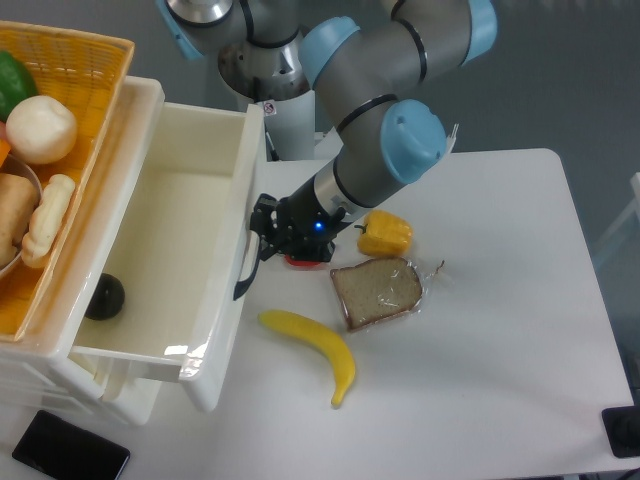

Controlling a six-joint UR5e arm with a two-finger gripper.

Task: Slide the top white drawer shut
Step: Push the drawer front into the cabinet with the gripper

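the jaws of the black gripper [262,232] press the curved black handle [246,262]; their gap cannot be told. the deep glossy white plastic top drawer [160,250] stands partly open, its front facing the white table [500,330].

From my feed, the gripper [263,230] jaws merge with the black handle [245,272]; grip state unreadable. Orange basket [95,110] cut off at left edge. Dark ball [104,296] partly under the white cabinet's edge. Red object [297,262] mostly hidden beneath the wrist. Phone [68,452] clipped at bottom.
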